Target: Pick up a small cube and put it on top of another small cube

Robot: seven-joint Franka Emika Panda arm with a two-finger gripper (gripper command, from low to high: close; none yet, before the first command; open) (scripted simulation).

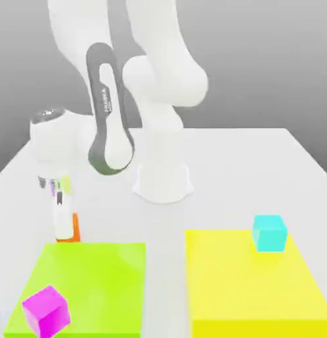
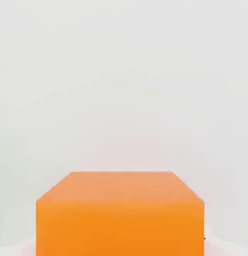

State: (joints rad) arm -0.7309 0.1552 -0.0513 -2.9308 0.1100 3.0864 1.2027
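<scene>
- Your orange cube (image 1: 75,228) sits on the white table (image 1: 258,165), just behind the lime-green mat (image 1: 93,277), on the exterior view's left. In the hand view it (image 2: 119,215) shows flat matte faces and crisp edges.
- The gripper (image 1: 63,224) is down at the cube, one white finger (image 1: 61,221) against its side; the fingers probably pinch it, but you cannot tell for sure.
- Dark lettering on the arm's grey link (image 1: 108,99) is unreadable.
- A magenta cube (image 1: 45,310) lies on the green mat; a cyan cube (image 1: 269,232) rests on the yellow mat (image 1: 252,284), well apart.
</scene>
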